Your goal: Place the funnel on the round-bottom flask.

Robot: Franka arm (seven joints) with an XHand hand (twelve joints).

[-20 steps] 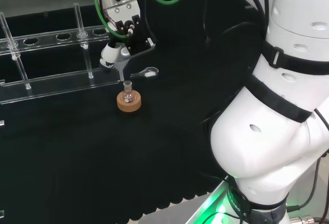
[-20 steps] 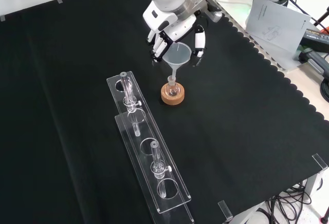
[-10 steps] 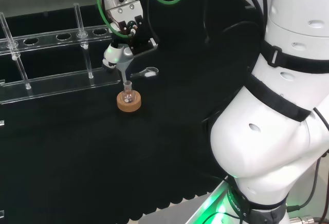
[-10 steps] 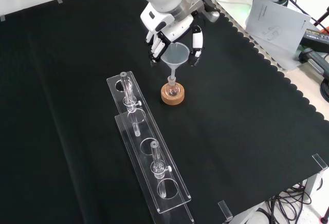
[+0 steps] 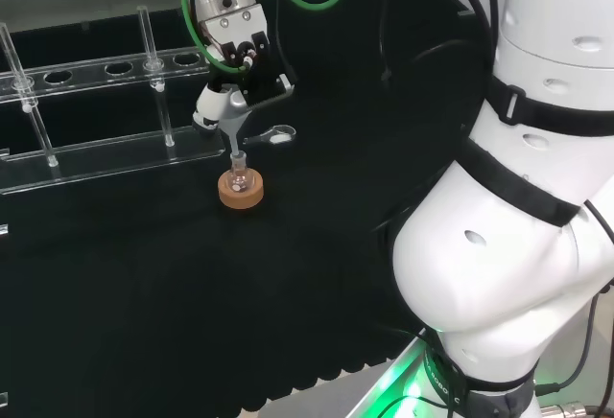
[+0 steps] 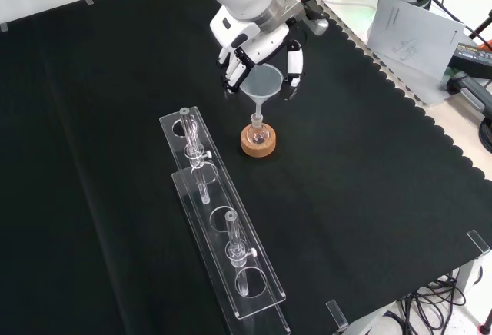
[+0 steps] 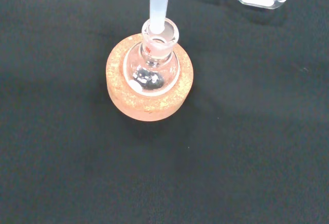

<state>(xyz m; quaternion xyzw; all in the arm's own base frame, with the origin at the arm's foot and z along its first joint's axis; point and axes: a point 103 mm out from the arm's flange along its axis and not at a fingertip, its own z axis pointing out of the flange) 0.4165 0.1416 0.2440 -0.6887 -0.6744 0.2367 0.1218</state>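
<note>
Hand [image 6: 257,47] at upper centre of front view, fingers curled round rim of funnel [image 6: 261,84]. Funnel upright, stem tip at mouth of flask [image 6: 257,129]; wrist view shows stem [image 7: 158,8] entering neck. Flask seated in cork ring [image 6: 258,142] on desk [image 6: 369,181], beside clear rack [image 6: 219,227].

No legible text anywhere.

Faint reddish marking on the neck of the round-bottom flask [image 7: 152,64], too small to make out; printed sheet of paper [image 6: 410,28] at the far right of the front view, print too small to make out.
</note>
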